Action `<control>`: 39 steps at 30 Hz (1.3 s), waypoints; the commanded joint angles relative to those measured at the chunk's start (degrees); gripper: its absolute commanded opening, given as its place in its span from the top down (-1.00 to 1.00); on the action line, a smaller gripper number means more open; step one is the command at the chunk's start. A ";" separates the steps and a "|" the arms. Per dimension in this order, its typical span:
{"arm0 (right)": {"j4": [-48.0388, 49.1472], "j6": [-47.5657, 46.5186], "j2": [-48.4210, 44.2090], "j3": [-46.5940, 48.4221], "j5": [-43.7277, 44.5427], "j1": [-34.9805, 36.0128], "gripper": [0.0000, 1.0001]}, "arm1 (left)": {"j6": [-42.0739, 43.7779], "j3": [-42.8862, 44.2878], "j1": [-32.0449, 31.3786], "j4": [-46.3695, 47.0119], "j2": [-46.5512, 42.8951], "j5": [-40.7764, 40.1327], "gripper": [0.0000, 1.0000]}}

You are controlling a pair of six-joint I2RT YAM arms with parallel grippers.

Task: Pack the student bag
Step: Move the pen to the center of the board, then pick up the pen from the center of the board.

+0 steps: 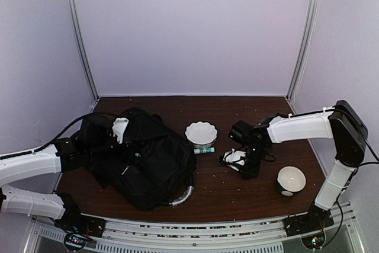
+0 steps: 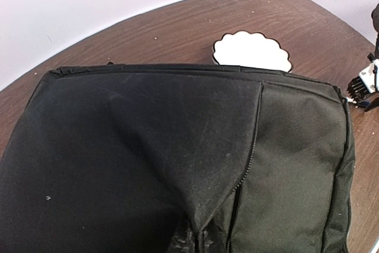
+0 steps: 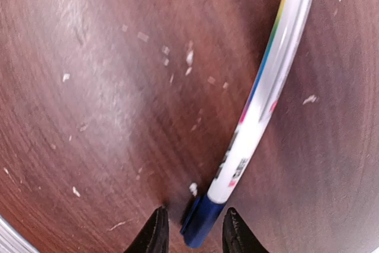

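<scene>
The student bag (image 1: pixel 139 158), a large black fabric backpack with a silvery handle (image 1: pixel 183 197), lies on the left of the table. It fills the left wrist view, where a zip (image 2: pixel 249 152) runs down it. My left gripper (image 1: pixel 118 128) is shut on a pinched fold of the bag's fabric (image 2: pixel 201 235); its fingers are hidden by the cloth. A white marker (image 3: pixel 260 105) with a blue cap and green end lies on the wood beside the bowl (image 1: pixel 204 150). My right gripper (image 3: pixel 195 229) stands open, its jaws either side of the blue cap with gaps.
A white scalloped bowl (image 1: pixel 201 133) sits just beyond the bag (image 2: pixel 251 51). A white-and-dark cup (image 1: pixel 291 180) stands near the right arm's base. Pale walls enclose the table on three sides. Crumbs dot the wood.
</scene>
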 commanded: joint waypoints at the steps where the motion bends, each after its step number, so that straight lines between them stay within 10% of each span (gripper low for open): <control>1: -1.21 1.81 -1.39 -2.37 1.41 -0.27 0.36 | -0.01 -0.53 0.34 7.50 -1.18 0.86 1.00; 22: 0.24 6.98 2.17 -0.39 6.44 -2.70 0.74 | 0.06 -0.54 0.30 7.28 -2.40 1.19 1.00; 39: -11.41 4.38 -6.67 10.12 -11.89 -0.28 0.83 | -0.01 0.94 0.26 7.97 -1.53 2.18 1.00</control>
